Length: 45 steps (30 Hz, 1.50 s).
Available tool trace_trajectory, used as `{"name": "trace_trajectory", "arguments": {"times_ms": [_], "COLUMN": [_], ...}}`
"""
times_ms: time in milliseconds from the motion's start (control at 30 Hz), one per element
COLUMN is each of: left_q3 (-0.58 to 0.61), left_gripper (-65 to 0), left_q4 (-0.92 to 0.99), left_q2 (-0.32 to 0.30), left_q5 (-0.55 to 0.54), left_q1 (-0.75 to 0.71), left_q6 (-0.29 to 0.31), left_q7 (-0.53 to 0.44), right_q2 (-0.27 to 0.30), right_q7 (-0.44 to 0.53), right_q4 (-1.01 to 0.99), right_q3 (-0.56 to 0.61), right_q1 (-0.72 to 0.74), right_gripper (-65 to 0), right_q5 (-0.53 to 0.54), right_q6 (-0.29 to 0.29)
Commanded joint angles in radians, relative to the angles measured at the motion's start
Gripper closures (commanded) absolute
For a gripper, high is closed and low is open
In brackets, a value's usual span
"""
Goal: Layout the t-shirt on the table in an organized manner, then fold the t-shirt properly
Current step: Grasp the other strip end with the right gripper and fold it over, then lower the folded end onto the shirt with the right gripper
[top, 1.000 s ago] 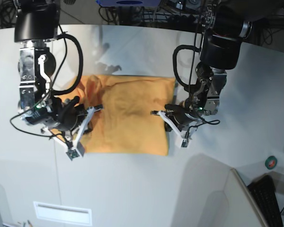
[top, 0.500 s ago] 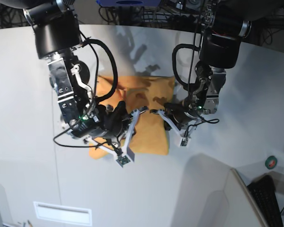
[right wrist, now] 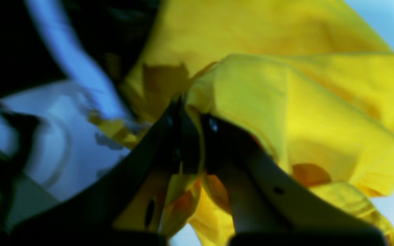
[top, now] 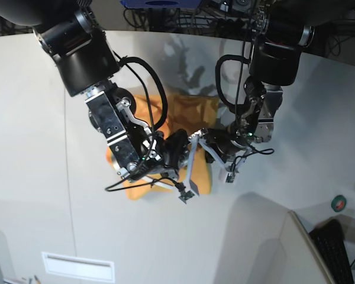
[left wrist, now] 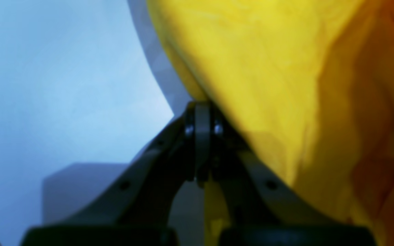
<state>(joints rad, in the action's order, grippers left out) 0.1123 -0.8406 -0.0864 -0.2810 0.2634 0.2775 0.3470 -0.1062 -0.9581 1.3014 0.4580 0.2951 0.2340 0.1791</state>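
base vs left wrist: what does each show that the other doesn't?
Base only: both arms, the right end effector brought over beside the left one, the table's seam, and a keyboard at the corner. Left wrist only: the left end effector shut on a t-shirt edge, close up. Both: the t-shirt on the table.

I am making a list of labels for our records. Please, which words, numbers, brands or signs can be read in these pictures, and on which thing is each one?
None can be read.
t-shirt: no print or tag shows.
table: bare, no writing.
Both wrist views: blurred, no text.
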Motion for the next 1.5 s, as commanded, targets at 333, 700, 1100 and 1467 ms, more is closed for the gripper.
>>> {"name": "trace_trajectory", "arguments": {"times_ms": [333,700,1100,1467], "left_q3": [-0.001,-0.009,-0.44,-0.883], "left_gripper": [0.0,0.0,0.0,0.0], "left_q4": [-0.018,-0.046,-0.569,-0.498], "left_q2": [-0.002,-0.003,-0.155,-0.21], "left_q5": [-0.007,-0.013,-0.019,-0.019], "left_q1": [0.01,0.006,-0.327,-0.456], "left_q6": [0.006,0.006,0.01,0.214], "left_q7": [-0.018,-0.01,0.186,0.186], "right_q2": [-0.033,-0.034,-0.036,0.092], "right_q7": [0.069,0.083,0.084,-0.06], "right_q4": [-0.147,-0.147,-0.142,0.493], "right_q3": [0.006,0.008,0.009,-0.098], "right_q1": [0.111,0.122,0.111,0.006], "right_gripper": [0.0,-13.1,-37.8,0.0], "right_q5": [0.017,0.12,0.12,0.117], "right_q6": [0.001,0.001,0.003,-0.12]}}
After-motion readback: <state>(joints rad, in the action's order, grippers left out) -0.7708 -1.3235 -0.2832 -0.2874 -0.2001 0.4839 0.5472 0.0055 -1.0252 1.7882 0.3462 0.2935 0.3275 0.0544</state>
